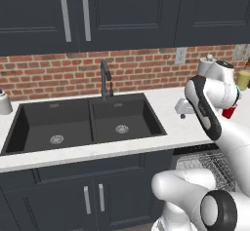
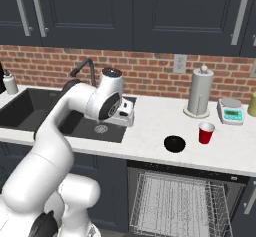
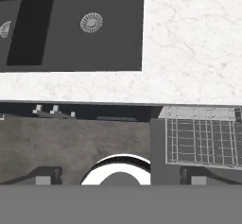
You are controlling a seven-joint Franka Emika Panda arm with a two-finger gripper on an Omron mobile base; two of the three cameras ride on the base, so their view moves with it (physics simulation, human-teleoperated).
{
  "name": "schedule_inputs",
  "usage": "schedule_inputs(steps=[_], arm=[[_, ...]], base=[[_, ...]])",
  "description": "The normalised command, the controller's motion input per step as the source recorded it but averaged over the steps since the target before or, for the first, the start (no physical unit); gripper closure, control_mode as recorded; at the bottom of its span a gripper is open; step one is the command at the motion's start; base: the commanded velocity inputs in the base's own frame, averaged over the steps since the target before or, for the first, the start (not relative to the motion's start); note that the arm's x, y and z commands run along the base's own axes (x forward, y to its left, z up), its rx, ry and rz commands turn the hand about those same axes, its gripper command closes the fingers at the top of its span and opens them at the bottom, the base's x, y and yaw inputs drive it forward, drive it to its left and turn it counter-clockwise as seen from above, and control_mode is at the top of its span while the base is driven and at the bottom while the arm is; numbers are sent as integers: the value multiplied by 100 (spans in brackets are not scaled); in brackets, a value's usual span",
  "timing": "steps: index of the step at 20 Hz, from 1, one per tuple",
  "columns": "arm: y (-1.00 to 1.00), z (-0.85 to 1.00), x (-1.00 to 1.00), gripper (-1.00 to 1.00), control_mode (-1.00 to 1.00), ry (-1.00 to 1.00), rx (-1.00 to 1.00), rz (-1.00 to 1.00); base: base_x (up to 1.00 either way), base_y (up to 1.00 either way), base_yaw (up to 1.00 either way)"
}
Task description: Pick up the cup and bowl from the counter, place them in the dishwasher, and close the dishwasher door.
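Nearest the right base camera, the dishwasher (image 2: 180, 201) stands open with its wire rack pulled out below the surface's (image 2: 150, 126) front edge. On the surface, the bowl (image 2: 175, 143) lies near that front edge, the cup (image 2: 206, 132) upright just beside it, toward the right end. Hovering over the surface by the sink's (image 2: 30, 108) right rim, the gripper (image 2: 125, 115) is open and empty. Both items lie well apart from it, rightward; the bowl is nearer.
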Motion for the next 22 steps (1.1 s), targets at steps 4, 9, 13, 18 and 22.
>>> schedule_inputs(steps=[4, 9, 13, 18, 22], arm=[[-31, 0, 6, -100, -100, -8, 4, 11], [-19, -2, 0, -100, -100, 0, -4, 4], [-49, -3, 0, -100, -100, 0, -2, 1], [-52, -12, 0, -100, -100, 0, -2, 0], [-31, -19, 0, -100, -100, -2, -3, 0]], base=[[0, 0, 0], [0, 0, 0], [0, 0, 0], [0, 0, 0], [0, 0, 0]])
